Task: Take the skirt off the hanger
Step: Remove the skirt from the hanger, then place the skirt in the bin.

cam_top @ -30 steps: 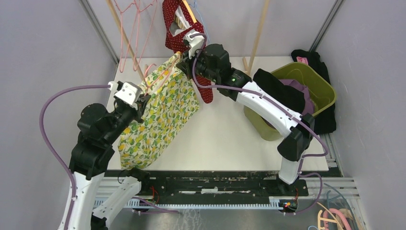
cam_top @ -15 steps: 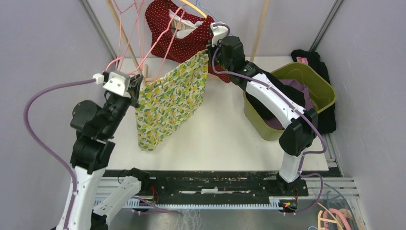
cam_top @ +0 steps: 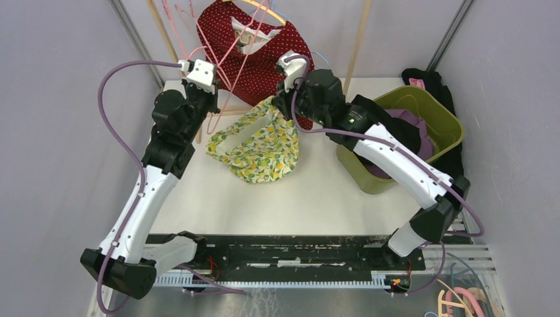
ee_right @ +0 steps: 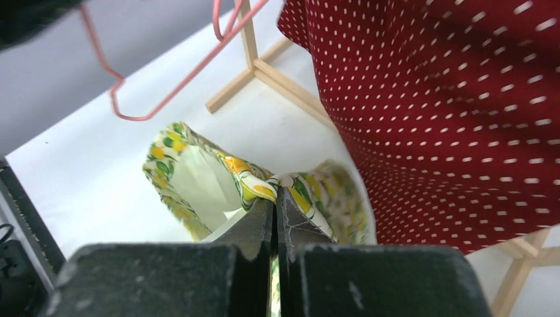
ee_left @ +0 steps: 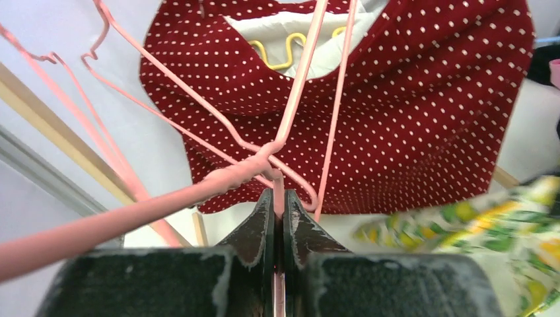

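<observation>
The lemon-print skirt (cam_top: pixel 259 144) hangs in the air above the white table. It is free of the pink wire hanger (cam_top: pixel 228 79). My right gripper (cam_top: pixel 286 99) is shut on the skirt's edge; the fabric (ee_right: pixel 198 185) hangs below its tips (ee_right: pixel 276 193). My left gripper (cam_top: pixel 205 99) is shut on the pink hanger (ee_left: pixel 290 119) and holds it up at the back left, its tips (ee_left: pixel 278 197) clamping the wire.
A red polka-dot garment (cam_top: pixel 261 56) hangs on a yellow hanger at the back, over a wooden rack (cam_top: pixel 353 49). An olive bin (cam_top: pixel 422 122) with dark clothes stands at the right. More pink hangers (cam_top: pixel 181 30) hang at the back left.
The skirt has come off the pink hanger and hangs from my right gripper. My left gripper moved back and right with the hanger. My right gripper came a little toward the front with the skirt's edge.
</observation>
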Robot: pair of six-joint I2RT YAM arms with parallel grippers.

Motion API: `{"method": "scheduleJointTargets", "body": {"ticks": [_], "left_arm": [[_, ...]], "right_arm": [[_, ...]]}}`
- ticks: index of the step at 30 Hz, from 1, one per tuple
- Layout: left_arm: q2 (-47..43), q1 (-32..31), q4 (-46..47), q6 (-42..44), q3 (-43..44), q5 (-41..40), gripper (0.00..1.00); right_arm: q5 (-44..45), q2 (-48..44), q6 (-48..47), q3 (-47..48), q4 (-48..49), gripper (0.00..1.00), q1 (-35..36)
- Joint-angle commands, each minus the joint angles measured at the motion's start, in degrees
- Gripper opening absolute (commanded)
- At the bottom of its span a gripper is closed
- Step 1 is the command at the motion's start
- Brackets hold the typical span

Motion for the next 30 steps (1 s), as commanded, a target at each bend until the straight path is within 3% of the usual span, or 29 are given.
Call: {"method": "scheduleJointTargets", "body": {"ticks": [1, 9, 16, 24, 30], "left_arm": [[-1.26, 0.19, 2.67, -2.10, 5.41, -6.61, 0.03], [-4.38, 0.18, -3.33, -1.63, 6.35, -14.62, 0.03], [-2.94, 0.18, -7.10, -5.32, 6.42, -18.68, 0.03], [4.21, 0.18, -12.58, -8.41, 16.31, -20.75, 0.03], [7.64, 0.19, -18.70, -11.48, 22.36, -21.56, 0.03]], "right_arm": [[0.71, -6.21, -2.96, 3.97, 0.86, 0.01, -0.46], [6.62, -9.97, -9.51, 8.38, -0.96, 0.01, -0.45], [19.18, -9.74, -18.75, 15.19, 3.03, 0.01, -0.46], [24.06, -3.97, -28.90, 28.70, 10.85, 0.01, -1.89], [24.06, -1.82, -32.54, 31.53, 15.81, 0.01, -2.53]]}}
